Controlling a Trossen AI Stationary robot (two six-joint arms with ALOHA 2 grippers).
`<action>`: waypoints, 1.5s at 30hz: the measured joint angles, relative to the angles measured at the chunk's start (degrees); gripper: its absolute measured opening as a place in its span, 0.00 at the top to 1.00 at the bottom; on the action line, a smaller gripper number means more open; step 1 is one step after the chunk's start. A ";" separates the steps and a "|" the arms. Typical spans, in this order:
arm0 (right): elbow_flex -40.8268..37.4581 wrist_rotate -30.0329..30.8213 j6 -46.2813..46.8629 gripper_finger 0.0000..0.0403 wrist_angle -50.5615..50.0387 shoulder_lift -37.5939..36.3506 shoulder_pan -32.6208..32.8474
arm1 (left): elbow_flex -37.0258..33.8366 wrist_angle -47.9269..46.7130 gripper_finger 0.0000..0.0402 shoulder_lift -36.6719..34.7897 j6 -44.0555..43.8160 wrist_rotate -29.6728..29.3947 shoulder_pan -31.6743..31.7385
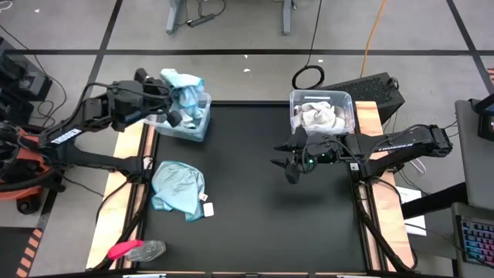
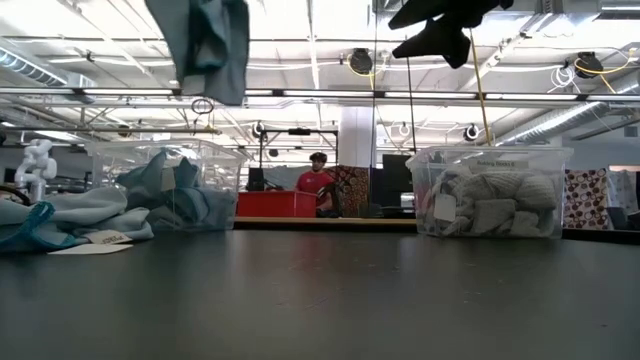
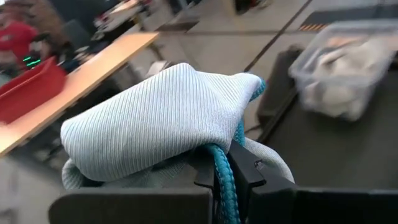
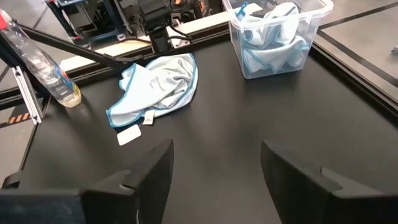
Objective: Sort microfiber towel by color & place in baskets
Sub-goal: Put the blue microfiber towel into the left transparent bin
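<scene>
— nearest me: my own right gripper (image 4: 214,180), jaws spread wide with nothing between them, only bare black table (image 1: 262,232) under it.

— and your left?

— left gripper (image 1: 174,108) is clamped on a teal towel (image 1: 185,86), held up over the teal basket (image 1: 202,123) at about ten o'clock on the mat. in the left wrist view the cloth's edge is pinched right between the fingers (image 3: 245,171). i judge it's held high so the hanging cloth clears the rim before i drop it among the others of its colour.

— what's left to sort?

— one more teal towel on the mat (image 1: 179,185), at about eight o'clock, crumpled, with a small white tag (image 1: 208,208) just beside it. it lies well apart from both baskets.

— and the pale ones?

— piled in the grey-white basket (image 1: 345,99) at two o'clock. my right gripper hangs just beside that basket, toward the centre, which fits an arm with no load.

— anything else?

— a clear bottle with a pink top (image 1: 135,249) at seven o'clock, not part of the job.
</scene>
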 joint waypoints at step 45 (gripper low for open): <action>0.00 -1.81 2.80 0.43 -4.45 -0.07 0.80 | -12.66 -16.68 0.97 -0.49 -19.61 2.54 18.39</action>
